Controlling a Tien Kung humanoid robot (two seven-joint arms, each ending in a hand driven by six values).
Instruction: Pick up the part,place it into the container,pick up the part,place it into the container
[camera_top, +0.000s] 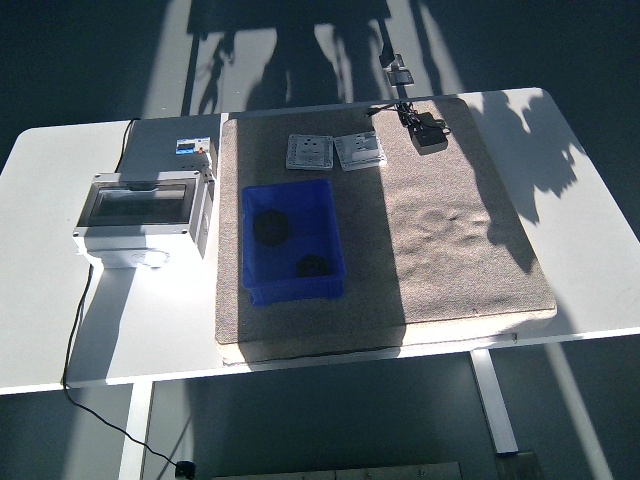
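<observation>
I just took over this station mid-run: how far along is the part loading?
Both dark parts already lie inside the blue container on the mat, so both placements look done. Nothing is in hand: neither robot hand is in view. No further dark part shows on the mat; only two socket plates lie behind the container.

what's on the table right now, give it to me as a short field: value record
surface: white table with a tan mat on it
container: blue bin on the mat's left part
parts: two dark parts in the bin, one toward the back left, one toward the front right
plates: two grey switch plates side by side behind the bin
adapter: black adapter at the mat's far edge, cable attached
box: grey enclosure with clear lid left of the mat
robot hands: none in view
person: none in view
</observation>
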